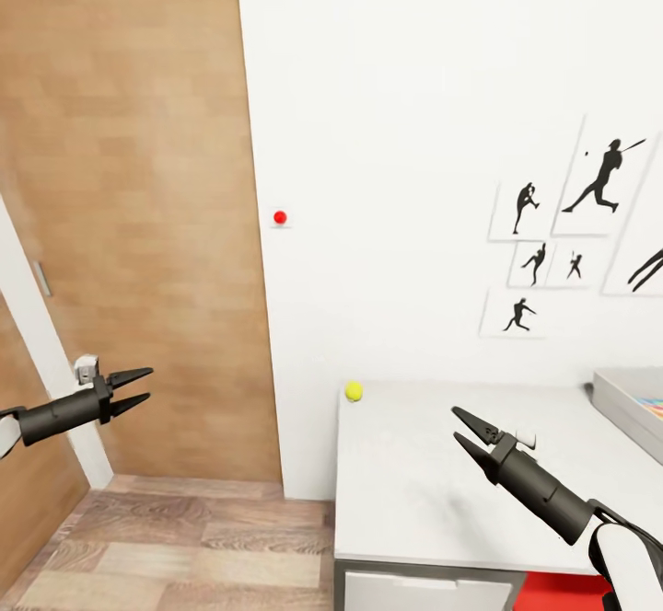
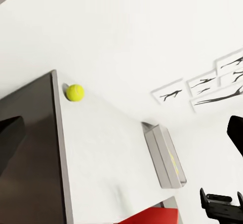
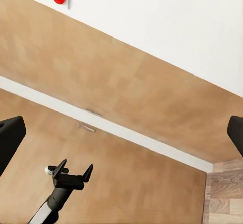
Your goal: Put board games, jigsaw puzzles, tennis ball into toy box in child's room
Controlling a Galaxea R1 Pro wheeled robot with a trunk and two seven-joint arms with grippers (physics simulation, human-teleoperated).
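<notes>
Yellow-green ball: the tennis ball (image 1: 354, 391) is seen at the far corner of the counter (image 1: 433, 473), against the white wall (image 1: 387, 132), at the end nearest the wooden door (image 1: 138, 206).
Toy box: the pale grey toy box (image 1: 631, 409) is seen at the counter's other end, well apart from the ball; coloured contents are glimpsed inside it, though which toys they are cannot be told.
Left gripper: the left gripper (image 1: 133, 388) is held off the counter's end, in front of the door, its fingers parted and nothing between them.
Right gripper: the right gripper (image 1: 465, 431) is held above the counter's bare middle, between ball and toy box, its fingers spread apart and nothing carried.
Wall details: black silhouette sports pictures (image 1: 589, 224) are hung above the toy box end; a red button (image 1: 280, 217) is set on the wall above the ball's end.
Below the counter: a red chair (image 1: 571, 593) is partly seen under the front edge.
Progress: the ball is judged still to be collected, since it lies outside the toy box; something has apparently been packed already.
Remaining: the ball is to be grasped and carried along the counter to the toy box; the state of the games and puzzles cannot be judged.
</notes>
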